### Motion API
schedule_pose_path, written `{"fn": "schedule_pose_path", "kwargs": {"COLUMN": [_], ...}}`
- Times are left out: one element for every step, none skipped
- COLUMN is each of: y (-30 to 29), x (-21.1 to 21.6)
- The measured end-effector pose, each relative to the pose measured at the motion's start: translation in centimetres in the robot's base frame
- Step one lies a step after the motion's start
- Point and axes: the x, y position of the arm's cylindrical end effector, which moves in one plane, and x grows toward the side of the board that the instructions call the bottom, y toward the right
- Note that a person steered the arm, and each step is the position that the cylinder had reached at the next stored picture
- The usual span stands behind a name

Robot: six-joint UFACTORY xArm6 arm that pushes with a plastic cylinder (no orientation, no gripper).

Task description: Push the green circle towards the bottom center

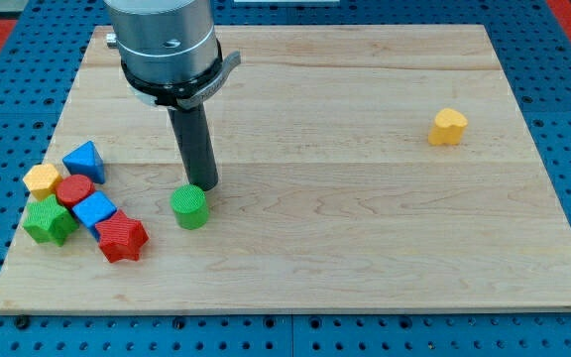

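The green circle (190, 207) stands on the wooden board (365, 228) left of centre, in the lower half. My tip (204, 186) rests just above and slightly right of it, touching or nearly touching its upper edge. The dark rod rises from there to the silver arm body at the view's top.
A cluster sits at the view's left: a blue triangle (84, 161), a yellow block (42, 179), a red circle (74, 190), a blue cube (94, 211), a green star (50, 221) and a red star (121, 238). A yellow heart-like block (448, 127) lies at the right.
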Motion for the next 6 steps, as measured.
{"fn": "schedule_pose_path", "kwargs": {"y": [0.0,0.0,0.1,-0.8,2.7,1.3], "x": [0.0,0.1,0.2,2.5,11.9,14.4]}}
